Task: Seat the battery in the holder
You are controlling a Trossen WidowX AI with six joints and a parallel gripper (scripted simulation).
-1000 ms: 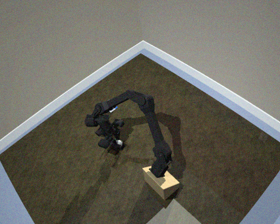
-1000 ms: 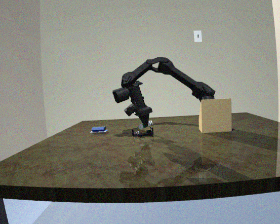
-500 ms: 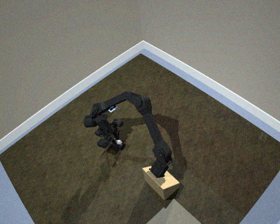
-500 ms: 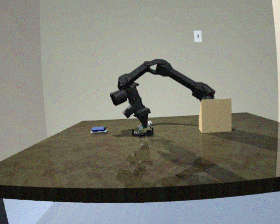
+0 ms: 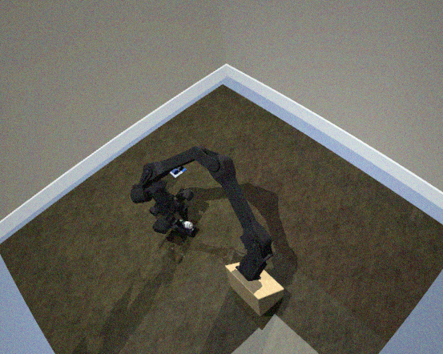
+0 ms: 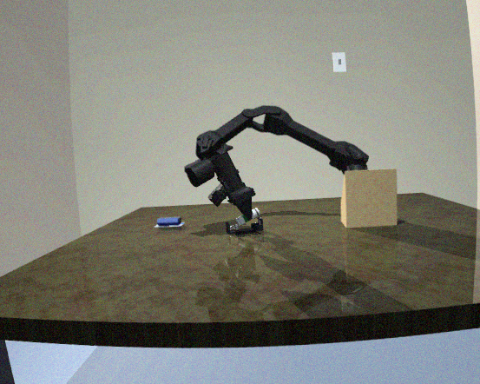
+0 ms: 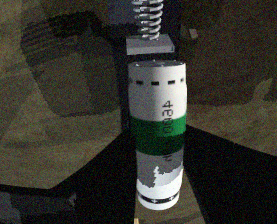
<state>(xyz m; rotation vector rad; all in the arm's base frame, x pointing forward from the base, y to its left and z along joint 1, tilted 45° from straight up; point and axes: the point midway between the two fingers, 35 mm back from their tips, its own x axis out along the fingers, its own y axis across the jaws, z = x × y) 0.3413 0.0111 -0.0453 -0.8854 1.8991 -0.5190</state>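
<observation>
The battery (image 5: 188, 225) (image 6: 255, 212) (image 7: 158, 107), white with a green band, is tilted over the black holder (image 6: 245, 231) (image 5: 192, 233). In the exterior view its left end is low beside the spring end and its right end is raised above the holder's right wall. The coil spring (image 7: 149, 20) and its grey plate (image 7: 150, 46) face the battery's flat end in the wrist view; a narrow gap shows, and contact is unclear. My gripper (image 6: 247, 218) (image 7: 155, 135) is shut on the battery around its middle. The lip is hidden.
A blue block (image 6: 169, 221) (image 5: 177, 174) lies on a small white plate (image 6: 158, 226), farther left in the exterior view. The arm's base stands on a wooden block (image 5: 271, 285) (image 6: 371, 200) to the right. A pale skirting (image 5: 290, 106) runs along the walls beyond the table.
</observation>
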